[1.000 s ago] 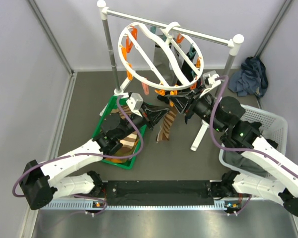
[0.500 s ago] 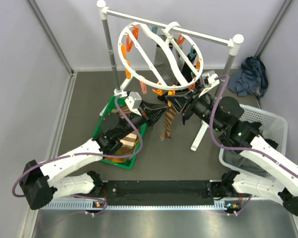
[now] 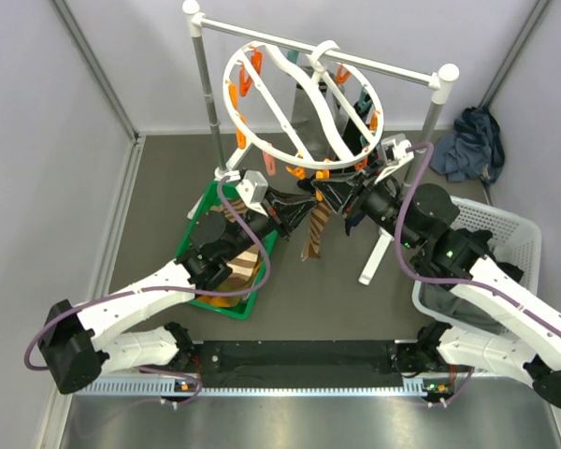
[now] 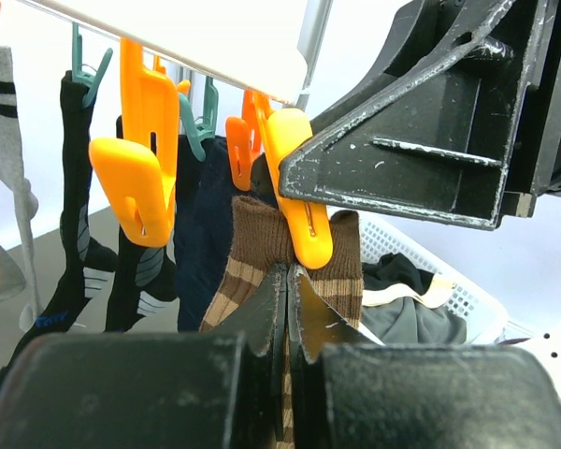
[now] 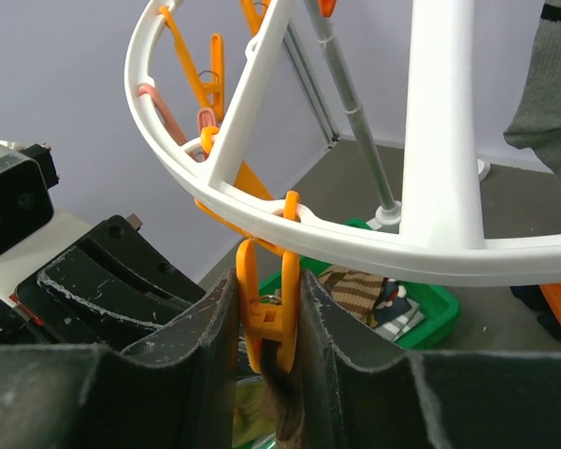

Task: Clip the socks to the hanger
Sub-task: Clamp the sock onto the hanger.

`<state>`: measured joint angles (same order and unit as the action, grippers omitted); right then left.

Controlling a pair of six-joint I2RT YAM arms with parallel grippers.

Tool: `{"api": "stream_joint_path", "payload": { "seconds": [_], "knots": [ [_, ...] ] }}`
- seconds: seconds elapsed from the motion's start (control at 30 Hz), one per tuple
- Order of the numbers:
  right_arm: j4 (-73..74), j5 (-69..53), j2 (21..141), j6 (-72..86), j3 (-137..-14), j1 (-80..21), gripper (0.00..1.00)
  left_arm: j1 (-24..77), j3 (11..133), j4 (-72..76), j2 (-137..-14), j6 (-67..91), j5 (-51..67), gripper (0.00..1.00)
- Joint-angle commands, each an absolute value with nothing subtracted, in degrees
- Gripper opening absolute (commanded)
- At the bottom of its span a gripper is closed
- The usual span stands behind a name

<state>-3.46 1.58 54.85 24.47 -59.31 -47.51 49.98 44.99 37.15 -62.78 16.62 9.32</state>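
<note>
The white ring hanger [image 3: 304, 103] hangs from the rail with orange clips round its rim. A brown striped sock [image 3: 311, 236] dangles below its near edge. My left gripper [image 3: 302, 213] is shut on this sock; in the left wrist view its jaws [image 4: 291, 273] pinch the cuff [image 4: 252, 234] just under an orange clip [image 4: 299, 210]. My right gripper [image 3: 330, 195] is shut on that clip. Seen from the right wrist, the fingers [image 5: 266, 281] press both sides of the clip [image 5: 265, 323], and the sock's top [image 5: 285, 407] sits in its mouth. Several other socks [image 4: 79, 234] hang clipped behind.
A green tray [image 3: 194, 234] with more socks lies under the left arm. A white lattice basket [image 3: 516, 229] with clothes stands at the right. The rail stand's post [image 3: 204, 103] and foot [image 3: 374, 257] flank the hanger. A dark cloth bundle [image 3: 467, 140] lies back right.
The left gripper has lifted the brown sock slightly up and right toward the clip. The right gripper has stayed on the clip, shifting only a little.
</note>
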Motion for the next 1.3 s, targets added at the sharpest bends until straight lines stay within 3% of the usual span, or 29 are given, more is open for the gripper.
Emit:
{"api": "stream_joint_path", "payload": {
  "seconds": [0.0,0.23,0.5,0.63,0.77,0.87,1.0,1.27],
  "knots": [
    [0.6,-1.6,55.1,24.9,-57.6,-48.6,0.14,50.2,48.6,43.6,-63.2,17.8,9.3,0.00],
    [1.2,-0.2,54.1,23.7,-57.5,-48.6,0.35,50.2,48.9,43.3,-63.5,18.0,9.3,0.00],
    [1.4,1.6,52.7,23.3,-57.5,-48.7,0.49,50.2,48.9,42.7,-63.8,17.5,7.7,0.05],
    [1.8,2.2,52.2,23.0,-57.6,-48.7,0.54,50.2,48.1,42.6,-63.0,17.0,6.0,0.25],
    [2.3,2.7,51.6,22.5,-57.6,-48.6,0.59,50.2,47.6,41.9,-62.1,16.2,4.8,0.55],
    [3.1,3.3,51.0,21.5,-57.8,-48.6,0.65,50.2,47.3,41.7,-61.3,15.7,2.6,0.70],
    [6.4,5.9,49.4,19.1,-58.9,-48.6,0.75,50.1,47.0,41.7,-60.9,14.1,0.6,0.82],
    [17.7,8.8,45.2,9.5,-65.7,-48.6,0.88,50.1,48.7,37.1,-60.4,10.2,1.6,0.93]
  ]
}}
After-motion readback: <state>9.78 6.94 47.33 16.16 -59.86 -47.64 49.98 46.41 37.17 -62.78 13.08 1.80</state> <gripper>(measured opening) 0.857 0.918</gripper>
